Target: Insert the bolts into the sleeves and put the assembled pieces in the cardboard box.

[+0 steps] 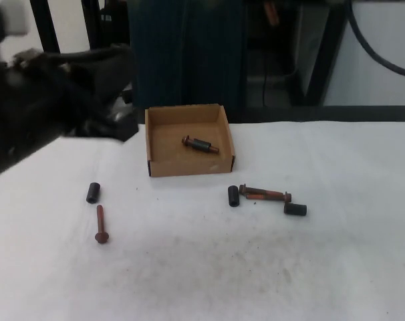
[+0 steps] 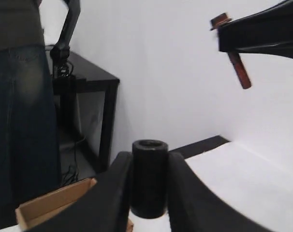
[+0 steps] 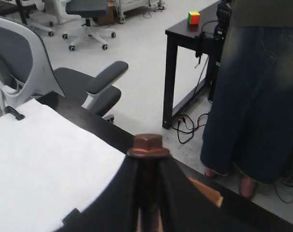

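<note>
A black sleeve (image 2: 149, 186) is clamped upright at mid-barrel in the left gripper (image 2: 150, 164), bore left clear, while a rusty bolt (image 3: 147, 145) is pinched below its head by the right gripper (image 3: 147, 169). Both parts are judged rigid, smooth and slip-prone. One assembled piece (image 1: 200, 144) lies in the cardboard box (image 1: 189, 165).

Box (image 1: 189, 165) is plain brown cardboard, matt all over. The bolt (image 3: 148, 145) in the right gripper (image 3: 149, 193) is metal with a coppery, rusty finish and a dull sheen on the head. The loose bolt (image 1: 101, 224) on the bench has that same reddish-brown look. The sleeve (image 2: 149, 183) in the left gripper (image 2: 150, 162) is smooth matt black, rubber or blackened metal, can't tell which. Its fingers (image 2: 112, 193) look like smooth black plastic, slightly glossy. Bench cover (image 1: 202, 281) is white and matt, cloth or paper, with greyish smudges.
</note>
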You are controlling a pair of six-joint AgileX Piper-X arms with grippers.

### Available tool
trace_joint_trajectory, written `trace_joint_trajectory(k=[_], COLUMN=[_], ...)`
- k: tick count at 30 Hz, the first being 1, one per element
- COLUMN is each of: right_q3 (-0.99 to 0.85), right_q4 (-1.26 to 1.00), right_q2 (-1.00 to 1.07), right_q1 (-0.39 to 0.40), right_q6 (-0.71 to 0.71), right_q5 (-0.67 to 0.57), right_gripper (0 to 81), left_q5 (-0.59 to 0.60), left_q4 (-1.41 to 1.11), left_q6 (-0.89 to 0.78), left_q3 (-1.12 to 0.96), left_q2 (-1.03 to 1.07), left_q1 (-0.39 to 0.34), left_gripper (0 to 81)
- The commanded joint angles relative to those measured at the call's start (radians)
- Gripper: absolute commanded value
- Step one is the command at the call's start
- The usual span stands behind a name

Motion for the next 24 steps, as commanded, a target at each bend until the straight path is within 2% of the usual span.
trace_joint_trajectory(k=[1, 6, 11, 15, 21, 24], right_q3=[-0.009, 0.031, 0.15, 0.302, 0.471, 0.586], right_q4=[-0.01, -0.048, -0.259, -0.657, -0.787, -0.886], right_q2=[-0.011, -0.011, -0.011, -0.021, -0.153, -0.207], right_q1=[0.013, 0.035, 0.062, 0.08, 0.123, 0.138], right_q6=[0.064, 0.129, 0.149, -0.009, -0.213, -0.207], right_q5=[-0.013, -0.067, -0.112, -0.112, -0.112, -0.112], right_gripper=[0.2, 0.2, 0.2, 0.2, 0.2, 0.2], left_q5=[0.063, 0.079, 0.111, 0.113, 0.124, 0.153], left_q4=[-0.042, -0.075, -0.094, -0.128, -0.108, -0.108], left_q6=[-0.019, -0.019, -0.019, -0.017, 0.024, 0.009], left_q3=[0.056, 0.13, 0.201, 0.248, 0.278, 0.277], left_q2=[-0.047, -0.119, -0.136, -0.145, -0.202, -0.202], left_q1=[0.001, 0.001, 0.001, 0.001, 0.045, 0.08], left_gripper=[0.9, 0.9, 0.9, 0.9, 0.9, 0.9])
